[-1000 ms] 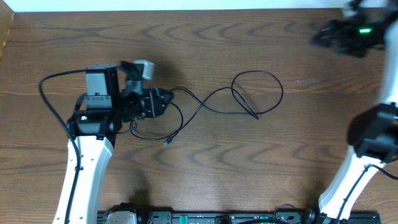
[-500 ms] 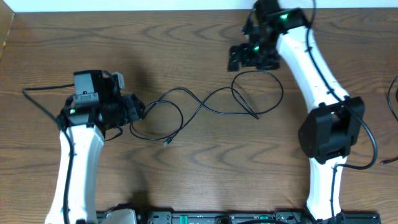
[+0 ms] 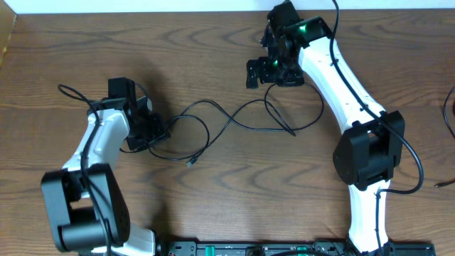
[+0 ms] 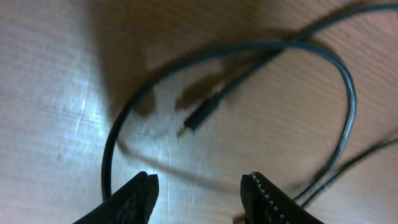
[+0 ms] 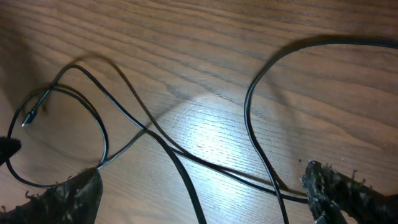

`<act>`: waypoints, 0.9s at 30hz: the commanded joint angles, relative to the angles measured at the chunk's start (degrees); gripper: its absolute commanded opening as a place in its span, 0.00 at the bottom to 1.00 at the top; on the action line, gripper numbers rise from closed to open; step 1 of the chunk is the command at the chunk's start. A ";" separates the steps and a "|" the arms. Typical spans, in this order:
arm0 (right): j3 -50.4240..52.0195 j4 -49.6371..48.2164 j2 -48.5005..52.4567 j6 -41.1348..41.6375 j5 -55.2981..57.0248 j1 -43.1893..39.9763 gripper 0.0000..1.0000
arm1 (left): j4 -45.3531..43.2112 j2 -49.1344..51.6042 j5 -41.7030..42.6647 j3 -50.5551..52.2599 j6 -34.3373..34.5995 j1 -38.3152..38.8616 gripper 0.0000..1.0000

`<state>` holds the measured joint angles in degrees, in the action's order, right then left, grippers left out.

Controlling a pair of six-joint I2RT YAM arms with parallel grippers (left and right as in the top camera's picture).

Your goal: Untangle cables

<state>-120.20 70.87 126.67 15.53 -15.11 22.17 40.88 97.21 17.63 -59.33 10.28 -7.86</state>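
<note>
1. I see the wood table.
2. Cables: loose black loops mid-table, slightly toward the far edge.
3. Right gripper: released, near far edge, just beyond the loops.
4. Left gripper: released, empty, at the loops' left end.

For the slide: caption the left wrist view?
Open left gripper over a thin black cable loop and small plug on wooden table.
</note>
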 commanded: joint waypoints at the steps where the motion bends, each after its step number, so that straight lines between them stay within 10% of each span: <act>1: 0.24 0.26 -0.87 0.72 0.63 -0.52 0.99 | -1.66 2.19 -3.08 -0.13 1.31 -0.22 0.49; 27: 0.24 -0.70 -0.87 0.28 0.63 -0.85 0.99 | -4.50 5.31 -12.33 0.63 7.67 -0.09 0.48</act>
<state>-120.20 70.41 126.67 15.53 -14.90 21.61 35.83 100.47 6.39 -59.33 15.88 -7.86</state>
